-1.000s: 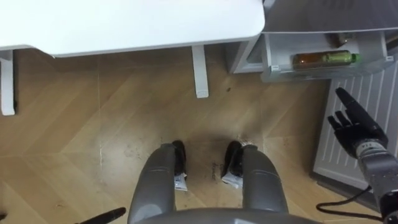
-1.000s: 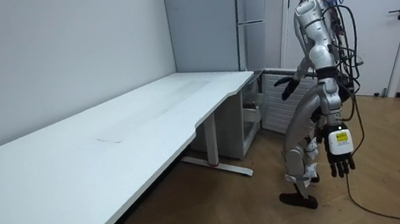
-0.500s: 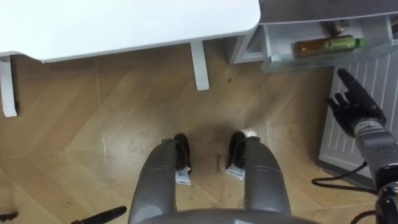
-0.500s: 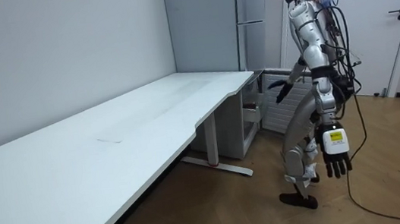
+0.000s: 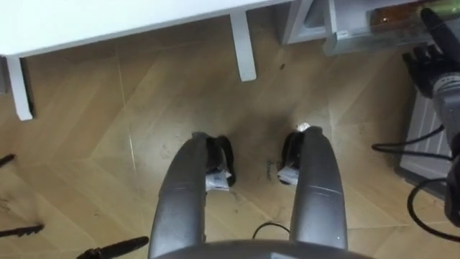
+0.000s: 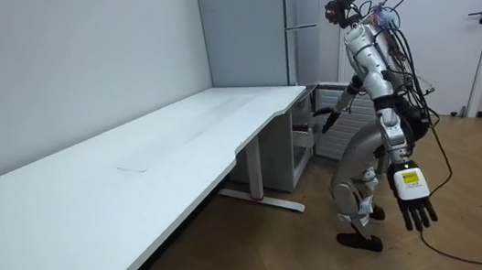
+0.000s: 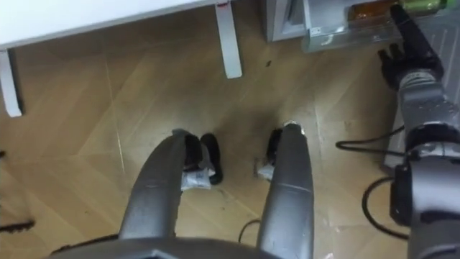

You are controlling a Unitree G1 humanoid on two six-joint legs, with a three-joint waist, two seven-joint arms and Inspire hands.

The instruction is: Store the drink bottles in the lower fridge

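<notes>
We are standing on the wooden floor (image 5: 108,129) at the end of the white worktop (image 6: 135,176), close by the tall grey fridge (image 6: 317,43), and we are bending forward with our knees flexed, looking straight down past our own legs. Our right hand (image 7: 406,54) is reaching out to our right front, towards the clear drawer (image 7: 338,34) that is standing open low in the fridge. Its fingers (image 7: 399,21) are holding nothing: one is stretching out straight up to the drawer's near wall while the others are lying loosely bent beside it, and we cannot tell whether the tip is touching the drawer or only hanging over it. The drink, a bottle (image 5: 394,16) of amber liquid with a green end, is lying on its side inside that drawer, along its front wall, with the green end nearest our outstretched fingertip. Our left hand (image 6: 414,208) is hanging down beside our thigh in the room view, well apart from the fridge, its fingers straight, spread and empty. One white leg (image 5: 243,50) of the worktop is standing on the floor just left of the drawer.
</notes>
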